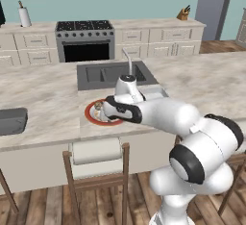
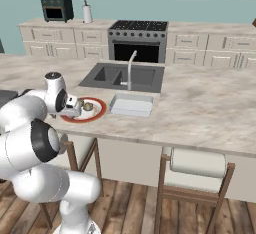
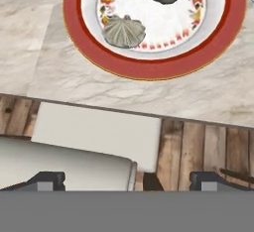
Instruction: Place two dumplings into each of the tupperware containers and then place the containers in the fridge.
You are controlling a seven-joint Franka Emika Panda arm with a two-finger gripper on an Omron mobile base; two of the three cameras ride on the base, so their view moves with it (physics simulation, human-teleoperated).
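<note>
While the jaws gape, dumplings (image 3: 123,31) lie apparently well beyond them.

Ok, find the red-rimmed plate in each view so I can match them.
Left base view: the plate lies at centre on the island counter, partly behind the arm.
Right base view: left of centre, plate beside the container.
Hand view: plate at the top, cut by the edge, dumplings on it.
Shared landmark: the sink behind it in both base views.
</note>
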